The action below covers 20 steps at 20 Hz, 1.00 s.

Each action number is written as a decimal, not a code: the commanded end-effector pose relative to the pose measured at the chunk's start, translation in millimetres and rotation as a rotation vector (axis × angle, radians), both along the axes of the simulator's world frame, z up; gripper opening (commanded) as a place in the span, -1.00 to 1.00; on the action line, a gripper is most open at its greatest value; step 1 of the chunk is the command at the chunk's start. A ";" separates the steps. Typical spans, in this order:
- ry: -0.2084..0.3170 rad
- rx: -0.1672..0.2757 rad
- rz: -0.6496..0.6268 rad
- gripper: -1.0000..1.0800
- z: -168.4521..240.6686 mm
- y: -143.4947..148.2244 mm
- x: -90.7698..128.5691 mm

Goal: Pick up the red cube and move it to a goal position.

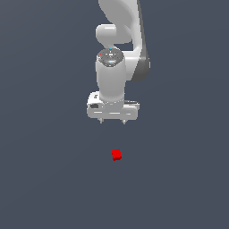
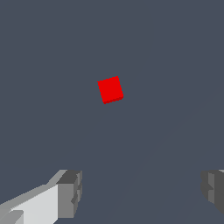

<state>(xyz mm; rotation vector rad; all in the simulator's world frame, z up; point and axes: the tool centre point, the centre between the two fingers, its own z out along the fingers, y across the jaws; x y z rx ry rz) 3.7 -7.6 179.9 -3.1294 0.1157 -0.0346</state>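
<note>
My fingers [image 1: 112, 121] hang spread and empty, apart from the cube [image 1: 116, 154]; descending misaligned could knock it aside, since it sits skewed.

The light is soft and even, and the flat dark grey-blue floor [image 1: 44, 179] shows no clear shadows. My shiny white arm [image 1: 117, 49] is bright on top and greyer down its side. There is no glare. The small bright red cube [image 2: 110, 89] ahead of my fingers [image 2: 70, 194] looks sharp, with slightly jagged edges.
</note>
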 end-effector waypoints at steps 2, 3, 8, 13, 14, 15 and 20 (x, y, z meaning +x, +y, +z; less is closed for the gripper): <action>0.000 0.000 0.000 0.92 -0.2 -0.2 0.1; 0.000 0.000 0.001 0.92 -0.8 0.0 0.5; 0.001 -0.001 0.017 0.92 -10.3 0.3 5.9; 0.004 -0.002 0.050 0.92 -30.1 1.2 17.1; 0.005 -0.002 0.058 0.92 -35.2 1.5 20.1; 0.005 -0.002 0.068 0.92 -40.7 1.8 23.2; 0.009 -0.004 0.122 0.92 -73.4 4.5 41.9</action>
